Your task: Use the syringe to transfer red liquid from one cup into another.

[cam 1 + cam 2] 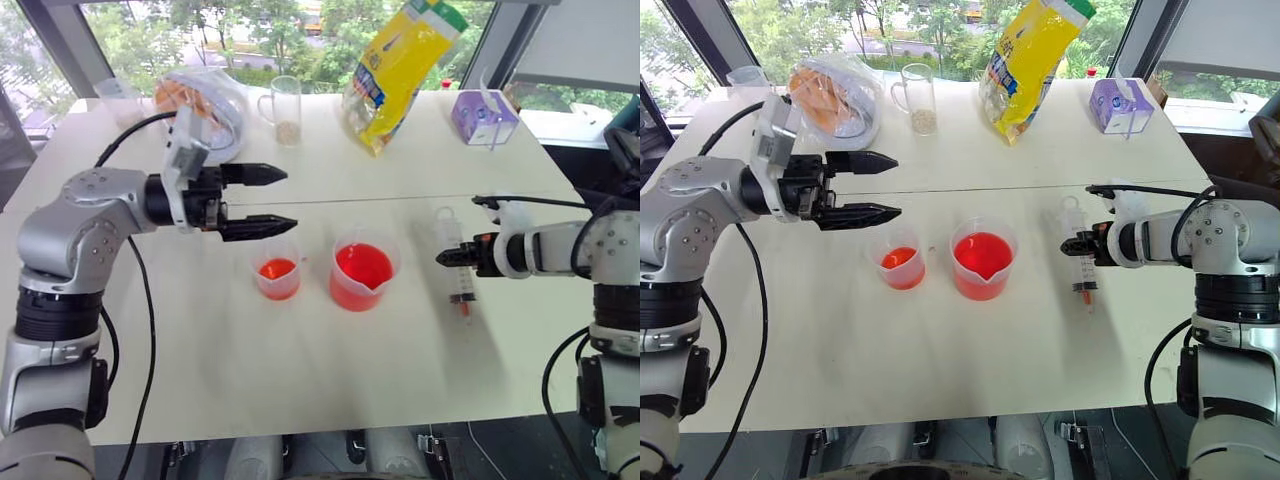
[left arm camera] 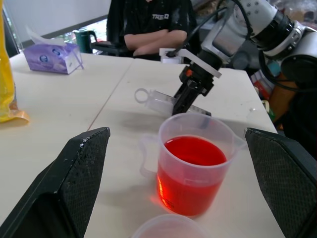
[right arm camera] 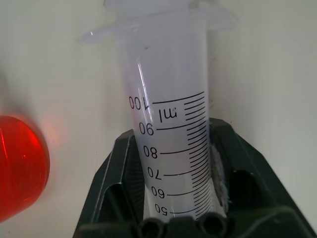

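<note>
The syringe (image 1: 449, 234) is held just above the white table (image 1: 300, 370) at the right, orange tip toward the front edge. My right gripper (image 1: 445, 258) has its fingers against both sides of the graduated barrel (image 3: 173, 139). The wide spouted cup (image 1: 363, 275) with red liquid (image 2: 194, 151) stands mid-table. Left of it is the small cup (image 1: 278, 272) with a little red liquid. My left gripper (image 1: 265, 200) hovers open just behind and above the small cup, pointing right, holding nothing.
Along the far edge are a yellow bag (image 1: 400, 70), a tall clear mug (image 1: 285, 108), a purple tissue box (image 1: 483, 117) and a clear bag of orange things (image 1: 205, 100). A person (image 2: 153, 25) sits beyond the table's right side.
</note>
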You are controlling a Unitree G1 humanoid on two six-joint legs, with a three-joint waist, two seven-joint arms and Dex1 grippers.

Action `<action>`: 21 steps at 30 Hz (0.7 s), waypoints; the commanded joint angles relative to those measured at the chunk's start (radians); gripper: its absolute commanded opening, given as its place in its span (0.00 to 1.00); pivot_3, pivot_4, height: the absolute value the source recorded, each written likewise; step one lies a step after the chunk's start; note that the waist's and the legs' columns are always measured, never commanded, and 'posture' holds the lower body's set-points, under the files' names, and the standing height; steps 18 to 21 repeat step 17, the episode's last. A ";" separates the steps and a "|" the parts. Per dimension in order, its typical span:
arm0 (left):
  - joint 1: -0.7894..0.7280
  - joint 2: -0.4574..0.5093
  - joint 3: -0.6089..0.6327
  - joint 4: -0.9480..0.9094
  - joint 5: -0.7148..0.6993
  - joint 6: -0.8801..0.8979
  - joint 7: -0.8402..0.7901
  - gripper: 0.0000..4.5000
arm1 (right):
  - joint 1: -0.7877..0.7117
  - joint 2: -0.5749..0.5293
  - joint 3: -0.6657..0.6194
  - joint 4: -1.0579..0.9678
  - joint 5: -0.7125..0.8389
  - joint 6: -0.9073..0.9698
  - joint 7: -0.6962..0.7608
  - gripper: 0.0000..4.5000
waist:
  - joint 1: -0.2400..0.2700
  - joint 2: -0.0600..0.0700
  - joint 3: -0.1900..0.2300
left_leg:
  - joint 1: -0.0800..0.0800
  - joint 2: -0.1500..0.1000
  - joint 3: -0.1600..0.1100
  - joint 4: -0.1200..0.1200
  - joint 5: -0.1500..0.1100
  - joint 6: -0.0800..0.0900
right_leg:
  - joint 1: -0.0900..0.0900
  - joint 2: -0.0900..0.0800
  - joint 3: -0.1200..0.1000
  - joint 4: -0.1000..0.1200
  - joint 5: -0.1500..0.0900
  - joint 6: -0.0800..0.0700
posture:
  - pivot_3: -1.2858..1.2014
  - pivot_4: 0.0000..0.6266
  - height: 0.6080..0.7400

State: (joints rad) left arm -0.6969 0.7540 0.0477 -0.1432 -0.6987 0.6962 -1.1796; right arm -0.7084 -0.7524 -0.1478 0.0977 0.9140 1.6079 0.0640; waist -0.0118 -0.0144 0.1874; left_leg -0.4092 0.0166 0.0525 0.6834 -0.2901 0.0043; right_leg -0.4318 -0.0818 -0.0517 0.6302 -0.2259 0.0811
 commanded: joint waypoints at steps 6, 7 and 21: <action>0.006 0.025 0.024 -0.073 -0.044 0.052 0.007 1.00 | -0.012 -0.080 -0.046 -0.167 0.070 0.007 0.056 0.99 | 0.002 0.001 0.000 | 0.000 0.000 0.000 0.000 0.000 0.000 | 0.000 0.000 0.000 0.000 0.000 0.000 | 0.52 0.24 1.00; 0.005 0.027 0.026 -0.074 -0.048 0.057 0.008 1.00 | -0.015 -0.106 -0.050 -0.215 0.082 0.007 0.090 0.99 | 0.001 0.000 0.000 | 0.000 0.000 0.000 0.000 0.000 0.000 | 0.000 0.000 0.000 0.000 0.000 0.000 | 0.52 0.24 1.00; 0.012 0.048 0.022 -0.081 -0.057 0.061 -0.004 1.00 | 0.049 -0.376 -0.199 -0.548 0.248 -0.014 0.422 0.99 | 0.002 0.000 0.000 | 0.000 0.000 -0.001 0.000 0.000 0.000 | 0.000 0.000 0.000 0.000 0.000 0.000 | 0.52 0.24 1.00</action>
